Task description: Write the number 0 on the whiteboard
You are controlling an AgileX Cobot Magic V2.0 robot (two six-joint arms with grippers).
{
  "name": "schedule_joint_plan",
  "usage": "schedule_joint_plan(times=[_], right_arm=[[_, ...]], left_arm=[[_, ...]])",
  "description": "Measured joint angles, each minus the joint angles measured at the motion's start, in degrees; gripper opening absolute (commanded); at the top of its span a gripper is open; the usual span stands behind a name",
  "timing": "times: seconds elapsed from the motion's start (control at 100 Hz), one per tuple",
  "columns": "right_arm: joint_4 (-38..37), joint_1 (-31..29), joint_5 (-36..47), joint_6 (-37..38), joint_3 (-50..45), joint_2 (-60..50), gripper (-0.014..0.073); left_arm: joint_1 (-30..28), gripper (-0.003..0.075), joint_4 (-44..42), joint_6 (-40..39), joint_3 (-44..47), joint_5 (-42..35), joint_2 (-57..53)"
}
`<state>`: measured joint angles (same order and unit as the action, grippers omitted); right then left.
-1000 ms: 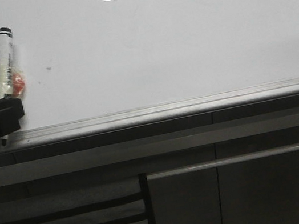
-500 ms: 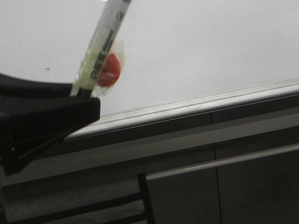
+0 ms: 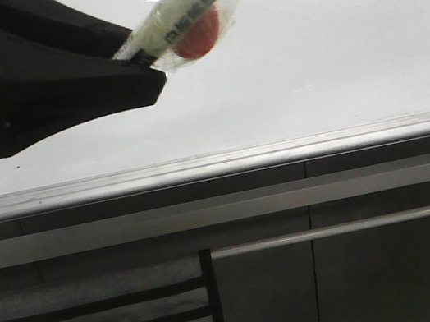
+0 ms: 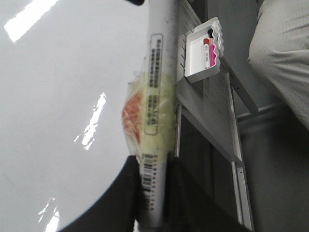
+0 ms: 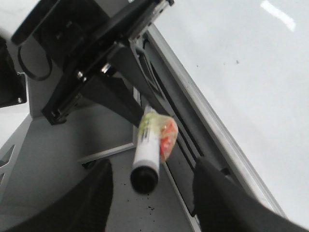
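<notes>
- Glossy white, the whiteboard (image 3: 329, 49) fills the background, with its grey edge rail (image 3: 280, 151) running below and dark cabinet panels (image 3: 351, 270) beneath that.
- Left gripper (image 3: 150, 66) sits high at the board's left side, its fingers clamped on a white marker (image 3: 199, 1) wrapped in clear film with an orange-red patch.
- Marker slants up and away from the fingers, over the board face.
- Board beyond the marker lies broad and unmarked; no 0 shows.
- Right gripper (image 5: 152, 198) hangs apart from the marker, fingers spread wide, holding nothing.
- Small white tray (image 4: 205, 50) with pens sits off the board's edge.
</notes>
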<state>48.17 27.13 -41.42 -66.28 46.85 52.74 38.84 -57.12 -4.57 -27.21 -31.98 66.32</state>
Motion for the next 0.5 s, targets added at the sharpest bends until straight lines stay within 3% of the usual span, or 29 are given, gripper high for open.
schedule_joint_plan(times=[0.27, 0.39, 0.5], right_arm=[[0.23, 4.77, 1.49, -0.32, 3.18, 6.51, 0.0298], [-0.23, 4.82, 1.63, -0.32, 3.18, 7.65, 0.0183], [-1.35, 4.82, 2.67, -0.32, 3.31, 7.68, -0.0008]], left_arm=[[1.67, -0.002, 1.93, -0.13, -1.53, 3.47, 0.0], [1.67, -0.002, 2.16, -0.13, -1.53, 3.56, 0.0], [1.67, -0.002, 2.16, -0.13, -1.53, 3.45, 0.0]])
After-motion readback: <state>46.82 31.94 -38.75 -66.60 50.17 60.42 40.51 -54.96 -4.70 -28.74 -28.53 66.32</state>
